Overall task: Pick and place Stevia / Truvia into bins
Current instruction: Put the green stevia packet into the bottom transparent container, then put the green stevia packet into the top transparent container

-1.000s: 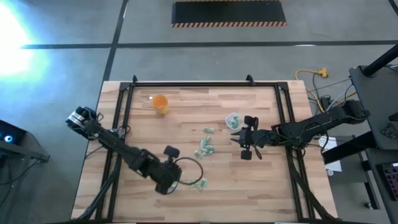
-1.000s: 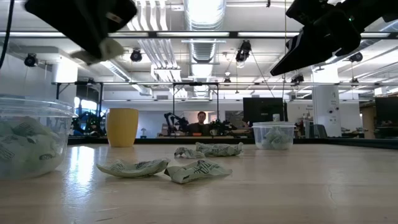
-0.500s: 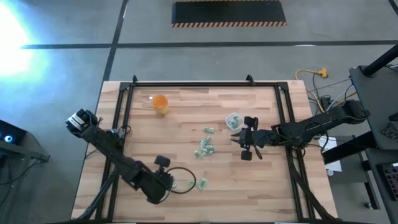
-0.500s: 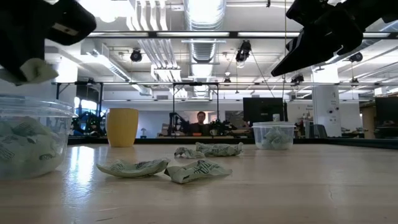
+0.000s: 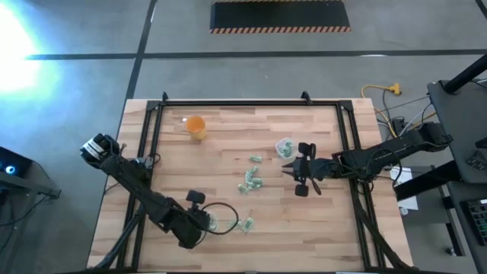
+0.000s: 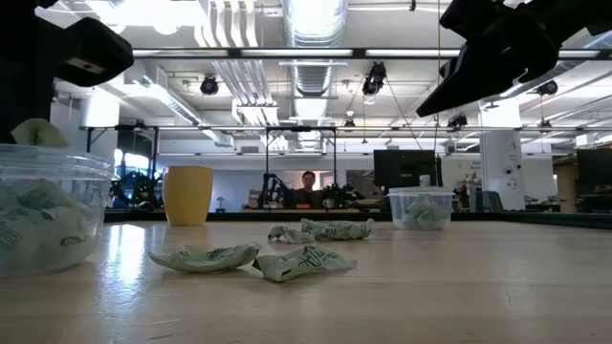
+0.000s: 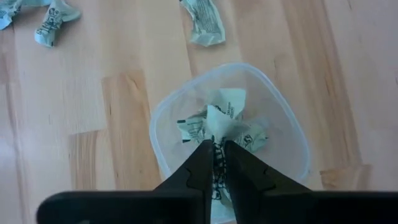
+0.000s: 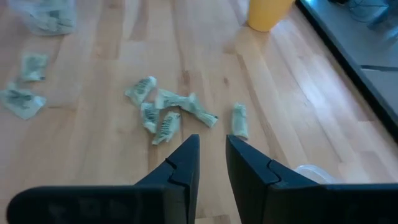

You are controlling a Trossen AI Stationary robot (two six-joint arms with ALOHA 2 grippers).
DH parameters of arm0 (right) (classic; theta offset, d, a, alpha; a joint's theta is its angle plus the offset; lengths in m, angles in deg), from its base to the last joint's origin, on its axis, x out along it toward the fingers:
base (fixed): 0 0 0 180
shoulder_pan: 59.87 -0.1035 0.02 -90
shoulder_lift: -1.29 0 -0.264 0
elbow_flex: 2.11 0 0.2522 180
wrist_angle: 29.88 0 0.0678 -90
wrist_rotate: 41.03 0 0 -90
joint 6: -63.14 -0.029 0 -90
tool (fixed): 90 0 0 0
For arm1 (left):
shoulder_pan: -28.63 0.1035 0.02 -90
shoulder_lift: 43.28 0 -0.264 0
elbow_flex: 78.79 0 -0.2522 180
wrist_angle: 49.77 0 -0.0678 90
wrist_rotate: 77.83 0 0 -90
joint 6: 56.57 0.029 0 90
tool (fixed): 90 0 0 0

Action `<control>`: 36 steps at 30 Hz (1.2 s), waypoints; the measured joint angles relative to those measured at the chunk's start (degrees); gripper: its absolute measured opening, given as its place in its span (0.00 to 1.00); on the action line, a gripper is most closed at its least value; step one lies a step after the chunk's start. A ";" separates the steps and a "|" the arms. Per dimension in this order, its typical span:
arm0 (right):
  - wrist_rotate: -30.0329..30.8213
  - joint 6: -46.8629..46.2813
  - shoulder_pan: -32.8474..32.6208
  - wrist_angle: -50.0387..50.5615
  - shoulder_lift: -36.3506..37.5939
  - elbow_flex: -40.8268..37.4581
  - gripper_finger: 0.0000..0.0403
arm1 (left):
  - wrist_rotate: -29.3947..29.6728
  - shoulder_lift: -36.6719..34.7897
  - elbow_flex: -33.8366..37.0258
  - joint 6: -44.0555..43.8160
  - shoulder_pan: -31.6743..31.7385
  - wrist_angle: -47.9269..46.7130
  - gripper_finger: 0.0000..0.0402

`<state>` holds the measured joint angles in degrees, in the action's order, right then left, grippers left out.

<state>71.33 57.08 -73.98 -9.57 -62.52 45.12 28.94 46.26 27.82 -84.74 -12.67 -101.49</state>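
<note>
The left gripper [image 7: 214, 152] had swung from beside the loose sachets to hang directly over the near bin [image 7: 230, 140], its fingers pinched almost closed on 1 Stevia sachet [image 7: 225, 115] held just above the rim, so a drop looked imminent. That cup already held several packets. The right gripper [image 8: 211, 149] waited over mid-table beside the far bin [image 5: 285, 146], unmoved, fingers slightly parted and empty. A cluster of loose sachets [image 5: 249, 181] remained on the wooden table [image 5: 335, 221] between the cups, with another sachet [image 5: 247, 224] just beside the near bin, and the orange cup [image 5: 195, 125] stood well apart. From above, the left arm hid its packet, and the far bin's contents were hard to make out.
</note>
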 joint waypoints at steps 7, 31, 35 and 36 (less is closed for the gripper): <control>-7.09 1.03 -0.02 -3.16 0.00 -0.15 0.17 | 0.00 0.00 0.03 0.00 0.04 0.63 0.19; -26.71 13.96 -3.15 -28.89 -29.22 4.59 0.17 | 36.62 -15.48 -1.52 16.57 0.74 -2.50 0.28; -19.90 14.25 -2.43 -21.52 -31.84 9.58 0.17 | 39.56 -16.30 -0.19 16.57 0.81 -1.86 0.28; -17.73 13.73 -2.24 -18.91 -32.21 10.75 0.17 | 39.52 -16.33 0.22 16.59 0.79 -1.74 0.28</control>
<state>53.60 70.81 -76.22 -28.48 -94.72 55.87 68.47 29.93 28.04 -68.15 -11.88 -103.23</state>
